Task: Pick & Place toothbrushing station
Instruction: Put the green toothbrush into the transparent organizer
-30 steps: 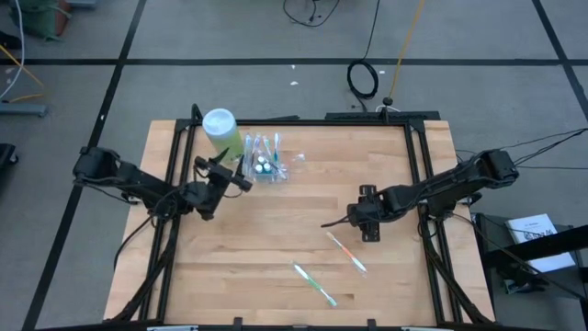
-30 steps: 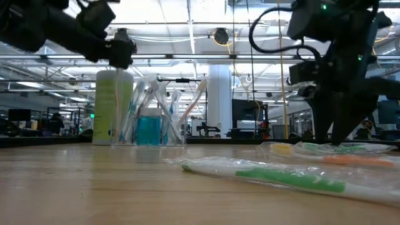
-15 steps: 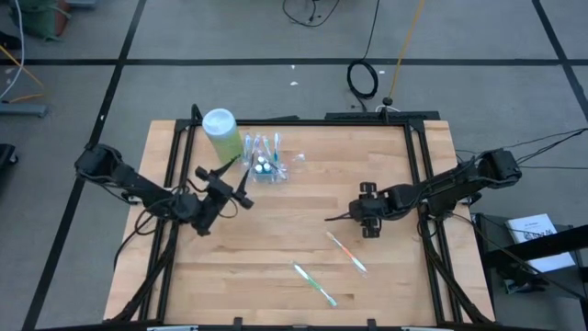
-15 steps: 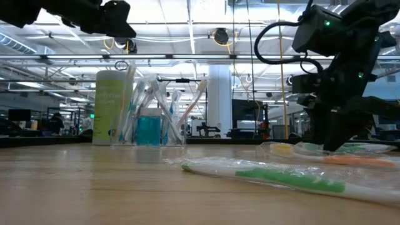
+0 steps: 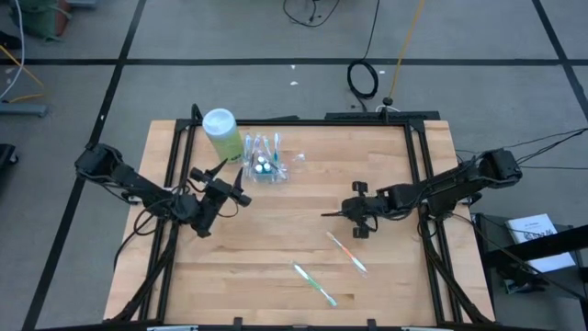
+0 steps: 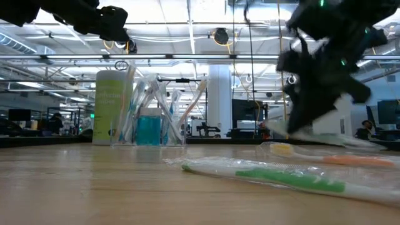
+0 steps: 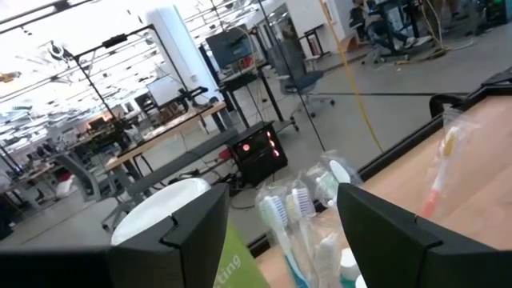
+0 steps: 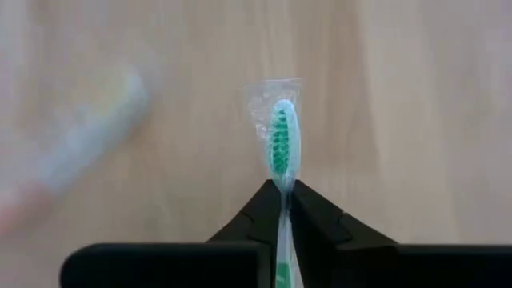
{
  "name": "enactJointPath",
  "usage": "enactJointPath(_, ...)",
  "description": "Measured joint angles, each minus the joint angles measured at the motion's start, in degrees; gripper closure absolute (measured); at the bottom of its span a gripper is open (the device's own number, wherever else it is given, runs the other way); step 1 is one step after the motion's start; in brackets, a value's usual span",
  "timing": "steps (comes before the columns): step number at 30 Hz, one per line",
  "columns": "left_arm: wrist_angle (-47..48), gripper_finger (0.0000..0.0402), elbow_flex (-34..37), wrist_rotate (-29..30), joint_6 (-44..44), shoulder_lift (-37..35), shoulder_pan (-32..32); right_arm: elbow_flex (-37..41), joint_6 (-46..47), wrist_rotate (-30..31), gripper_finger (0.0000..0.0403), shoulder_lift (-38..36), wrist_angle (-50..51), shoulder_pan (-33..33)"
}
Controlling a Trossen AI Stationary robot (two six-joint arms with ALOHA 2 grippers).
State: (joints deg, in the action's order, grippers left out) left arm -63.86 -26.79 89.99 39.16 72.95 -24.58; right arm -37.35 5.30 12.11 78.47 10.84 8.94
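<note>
My right gripper (image 8: 284, 188) is shut on a toothbrush (image 8: 280, 140) with green bristles in a clear wrapper, right of the table's middle (image 5: 347, 213). The clear cup (image 5: 265, 165) with several toothbrushes stands on its base at the far left, also seen in the low view (image 6: 149, 128). Two more wrapped toothbrushes lie flat on the wood: an orange one (image 5: 347, 253) and a green one (image 5: 315, 285). My left gripper (image 5: 230, 186) hangs open, up off the table on the near side of the cup, with nothing between its fingers (image 7: 280, 216). My right gripper pinches the toothbrush's neck (image 8: 282, 179), just behind the bristle head, between its two fingers. The fingers point toward the table's left and lie along the brush. The head sticks out past the fingertips and the handle runs back between them. Whether it is clear of the wood I cannot tell.
A light-green bottle (image 5: 223, 133) with a white cap stands beside the cup at the far left corner. Black frame rails (image 5: 418, 165) run along the table's left and right sides. Bare wood (image 5: 276, 230) lies between the two arms.
My right gripper has shut on the green-bristled toothbrush and shifted a little toward the table's left and far edge, turning as it went. My left gripper has risen and drawn back from the cup toward the near edge, staying open.
</note>
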Motion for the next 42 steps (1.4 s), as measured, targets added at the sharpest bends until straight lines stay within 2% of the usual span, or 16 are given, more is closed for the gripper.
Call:
enactJointPath(3,-0.01,0.016,0.0,0.01,0.0,0.0,0.0,-0.45,-1.06,-0.11,0.039,-1.85,-10.34,0.03)
enactJointPath(9,-0.06,0.016,0.0,0.04,0.0,-0.02,0.0,-0.54,-4.61,-0.27,0.0396,-3.85,-38.96,-1.17)
enactJointPath(13,-0.04,0.016,0.0,0.03,0.01,-0.02,0.0,-0.54,-11.36,-2.06,0.0398,-3.37,-55.84,-3.98)
enactJointPath(18,-0.03,0.016,0.0,0.02,0.11,-0.02,0.21,-0.58,-12.1,-6.02,0.04,1.99,-75.65,-8.34)
enactJointPath(23,-0.23,0.016,0.0,-0.02,-0.59,-0.02,0.61,-1.01,-12.04,-6.25,0.0401,12.3,-88.92,-12.08)
enactJointPath(29,-0.24,0.016,0.0,-0.04,-0.49,-0.02,0.87,-9.82,-12.06,-6.35,0.0401,25.54,-96.6,-15.13)
enactJointPath(36,-0.23,0.016,0.0,-0.03,-0.44,-0.02,0.87,-19.87,-11.78,-6.19,0.0401,35.13,-94.81,-18.14)
enactJointPath(42,-0.23,0.016,0.0,-0.02,-0.42,-0.02,0.85,-23.32,-15.14,-6.18,0.0402,38.71,-90.13,-19.58)
